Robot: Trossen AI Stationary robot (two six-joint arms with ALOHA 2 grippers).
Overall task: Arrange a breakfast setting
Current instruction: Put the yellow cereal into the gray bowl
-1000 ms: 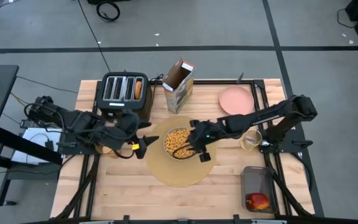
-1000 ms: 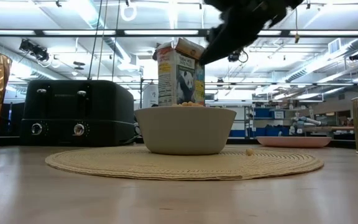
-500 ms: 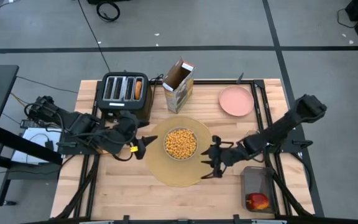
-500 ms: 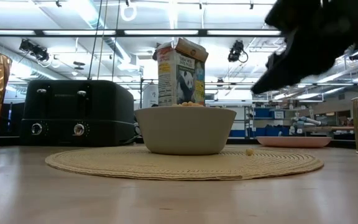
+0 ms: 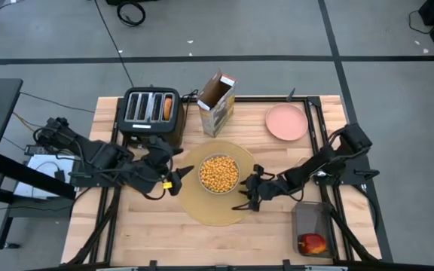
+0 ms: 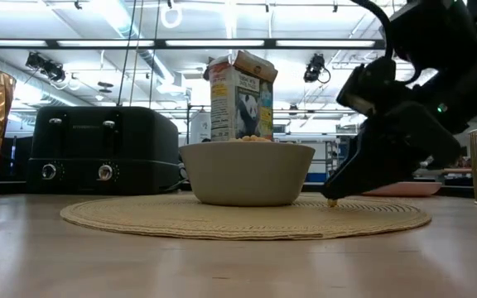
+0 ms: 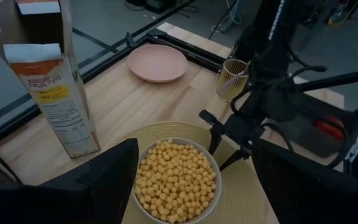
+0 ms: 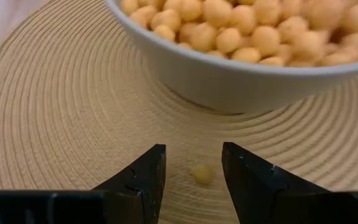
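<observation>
right gripper (image 8: 194, 163), fingers spread, straddles a stray cereal ball (image 8: 202, 173) on the woven placemat (image 8: 61, 124); it should close gently, clear of the bowl (image 8: 241, 78).

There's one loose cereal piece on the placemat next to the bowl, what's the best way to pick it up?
Pinch the cereal piece across its round middle, coming straight down from above. It lies alone on the flat placemat, clear of the bowl, and the right gripper already stands open with a finger on either side.

Bowl (image 5: 219, 174) centred on placemat (image 5: 194, 205); stray cereal piece (image 8: 202, 173) on placemat beside bowl.
</observation>
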